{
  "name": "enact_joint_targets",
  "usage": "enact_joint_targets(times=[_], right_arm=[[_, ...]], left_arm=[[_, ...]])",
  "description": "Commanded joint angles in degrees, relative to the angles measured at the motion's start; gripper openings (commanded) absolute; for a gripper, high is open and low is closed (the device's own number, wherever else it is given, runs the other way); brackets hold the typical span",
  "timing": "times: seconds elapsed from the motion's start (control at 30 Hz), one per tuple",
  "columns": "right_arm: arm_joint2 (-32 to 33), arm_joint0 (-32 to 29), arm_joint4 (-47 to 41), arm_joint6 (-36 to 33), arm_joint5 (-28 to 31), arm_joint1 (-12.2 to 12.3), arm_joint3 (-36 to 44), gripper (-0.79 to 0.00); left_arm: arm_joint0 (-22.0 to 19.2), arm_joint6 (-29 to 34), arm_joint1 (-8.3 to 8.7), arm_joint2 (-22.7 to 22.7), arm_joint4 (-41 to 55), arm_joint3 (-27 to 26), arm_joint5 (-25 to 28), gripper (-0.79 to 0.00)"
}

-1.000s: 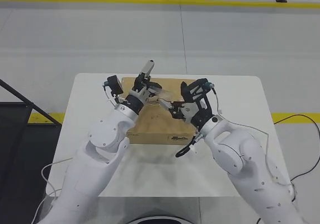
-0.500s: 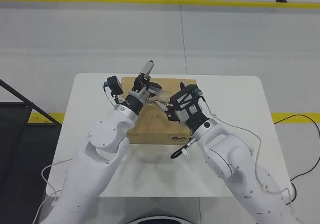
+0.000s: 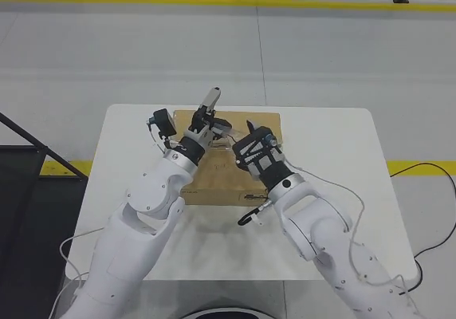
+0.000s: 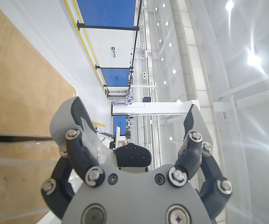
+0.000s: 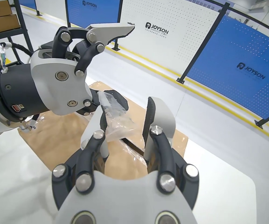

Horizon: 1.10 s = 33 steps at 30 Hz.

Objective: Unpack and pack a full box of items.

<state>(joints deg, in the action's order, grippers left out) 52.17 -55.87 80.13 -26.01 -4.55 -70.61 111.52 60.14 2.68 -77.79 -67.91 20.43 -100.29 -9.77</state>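
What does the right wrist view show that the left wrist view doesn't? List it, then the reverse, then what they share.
Right wrist, not left wrist: the right gripper, fingers open, one finger close by the clear plastic scrap.
Left wrist, not right wrist: nothing more of the task, just far more of the hall roof.
Both: the left gripper with fingers wide open, the clear plastic scrap clinging to one finger, and the cardboard box.

Desk: Your angles?
Operator: My top camera looks down on the table (image 3: 332,159) and box (image 3: 212,179). Both wrist cameras ride close behind their fingers (image 4: 78,110); left faces the ceiling (image 4: 241,36), right faces the left gripper (image 5: 122,64). All share the box.
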Motion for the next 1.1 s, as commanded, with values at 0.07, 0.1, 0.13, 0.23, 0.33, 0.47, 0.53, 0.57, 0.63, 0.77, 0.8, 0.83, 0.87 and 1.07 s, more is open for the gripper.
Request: enact_joint_targets(times=[0.07,0.1,0.13,0.23,0.33,0.47,0.53,0.57,0.63,0.77,0.8,0.83,0.87,1.07], right_arm=[[-0.81,-0.15,3.26,0.82,-1.62,-0.48,-0.02,-0.4],[-1.03,-0.33,3.77,0.98,-1.71,-0.58,0.07,-0.4],[-1.27,-0.51,4.3,1.05,-1.49,-0.67,0.2,-0.403],[-1.65,-0.9,5.87,0.69,-1.22,-0.92,0.41,-0.406],[-1.78,-1.26,7.1,1.14,-1.31,-1.19,0.64,-0.413],[-1.83,-1.56,7.9,0.04,-0.39,-1.52,0.57,-0.416],[-1.88,-1.52,8.17,-0.89,0.22,-1.7,0.55,-0.422],[-1.9,-1.52,8.3,-1.38,0.49,-1.79,0.46,-0.425],[-1.87,-1.5,8.71,-2.35,0.74,-1.97,0.3,-0.434],[-1.75,-1.61,9.8,-3.72,0.84,-2.32,0.03,-0.453],[-1.7,-1.7,10.26,-3.92,0.7,-2.4,0.03,-0.456],[-1.71,-1.84,10.69,-4.08,0.71,-2.47,0.01,-0.456],[-1.7,-2.01,10.94,-4.36,0.73,-2.55,-0.02,-0.459],[-1.49,-2.69,12.48,-6.18,1.0,-3.0,0.02,-0.465]], left_arm=[[0.09,0.13,-0.12,-0.11,-0.15,-0.02,-0.01,0.0],[0.12,0.15,-0.15,-0.13,-0.18,-0.02,-0.02,0.0],[0.14,0.21,-0.18,-0.16,-0.14,-0.03,0.03,0.0],[0.19,0.32,-0.27,-0.23,-0.2,-0.01,0.08,0.0],[0.22,0.41,-0.36,-0.27,-0.31,-0.04,0.04,0.0],[0.27,0.62,-0.47,-0.34,-0.35,-0.08,-0.1,0.0],[0.32,0.68,-0.53,-0.38,-0.34,-0.1,-0.07,0.0],[0.34,0.71,-0.56,-0.4,-0.37,-0.1,-0.07,0.0],[0.37,0.74,-0.61,-0.45,-0.44,-0.13,-0.1,0.0],[0.41,0.77,-0.7,-0.72,-0.53,-0.19,-0.13,0.0],[0.45,0.82,-0.72,-0.8,-0.49,-0.15,-0.19,0.0],[0.46,0.82,-0.74,-0.87,-0.46,-0.17,-0.23,0.0],[0.47,0.85,-0.77,-0.9,-0.48,-0.18,-0.27,0.0],[0.51,1.11,-0.91,-1.04,-0.52,-0.19,-0.24,0.0]])
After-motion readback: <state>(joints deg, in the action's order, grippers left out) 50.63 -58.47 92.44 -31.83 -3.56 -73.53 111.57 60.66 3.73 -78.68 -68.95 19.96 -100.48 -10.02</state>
